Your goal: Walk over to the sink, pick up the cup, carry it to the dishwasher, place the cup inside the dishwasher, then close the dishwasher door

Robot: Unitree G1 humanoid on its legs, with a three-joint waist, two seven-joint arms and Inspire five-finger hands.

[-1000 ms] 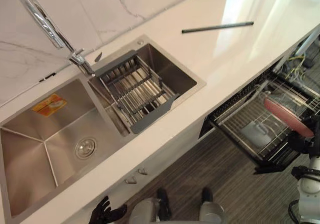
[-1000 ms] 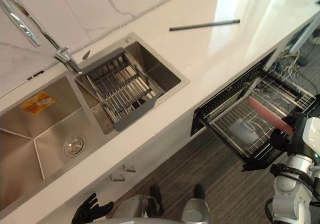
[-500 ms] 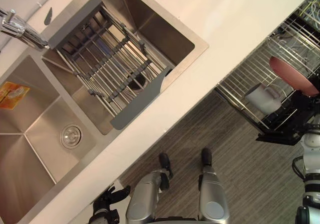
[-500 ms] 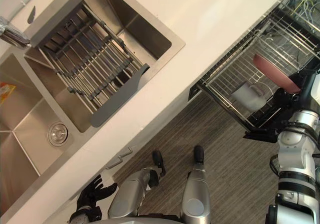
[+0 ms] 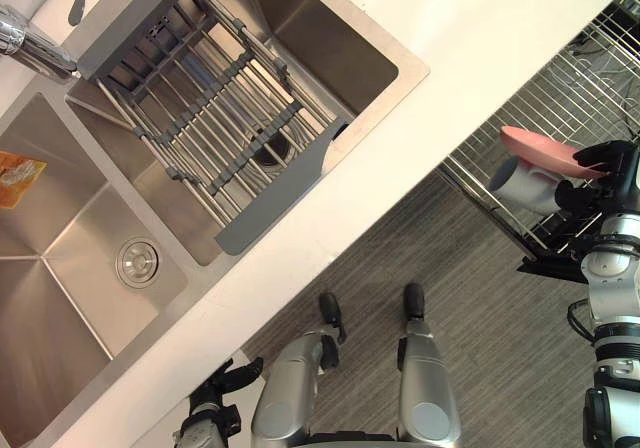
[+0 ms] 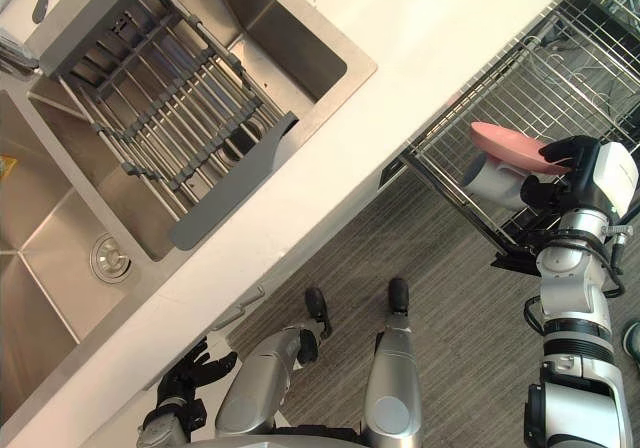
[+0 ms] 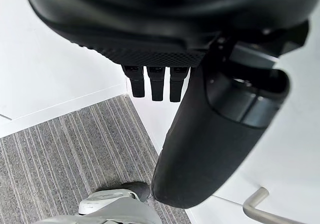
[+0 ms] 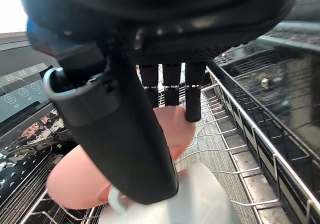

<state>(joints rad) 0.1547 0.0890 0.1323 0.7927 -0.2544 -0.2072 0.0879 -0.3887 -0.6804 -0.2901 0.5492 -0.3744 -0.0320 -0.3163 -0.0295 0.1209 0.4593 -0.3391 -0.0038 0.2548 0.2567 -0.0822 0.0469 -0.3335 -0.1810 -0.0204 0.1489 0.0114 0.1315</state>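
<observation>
**Cup in the rack; the door comes next**

The steel double sink (image 5: 80, 258) sits well to the left of the dishwasher rack (image 6: 545, 73). A grey drain rack (image 5: 210, 118) spans its right basin and a chrome faucet (image 5: 30, 46) stands at its far corner. No cup is in either basin. The white counter (image 5: 450, 28) runs from the sink to just above the dishwasher rack.

The left hand (image 6: 185, 383) hangs idle low down, far left of the rack and in front of the cabinet. Its fingers are loose and spread, and it holds nothing.

The wire rack is pulled out over the grey striped floor (image 5: 480, 308). In it the white cup (image 6: 488, 180) lies on its side, just beside a pink plate (image 6: 510, 146) and partly under it. The right hand (image 6: 570, 158) is at the rack's near right edge, close against both. In the right wrist view its fingers (image 8: 171, 84) reach out straight over the plate. The thumb (image 8: 125, 134) points down past the cup's handle, and nothing is curled round the cup. I cannot tell whether the thumb touches it.

The placing step looks finished or nearly so, since the cup appears to rest on the rack's wires, not in the hand.

The next move is probably to draw the right hand back clear of the plate and cup without knocking either. After that the rack goes in and the door is swung shut. The lying cup may roll when the rack slides, so a slow push seems wise.
</observation>
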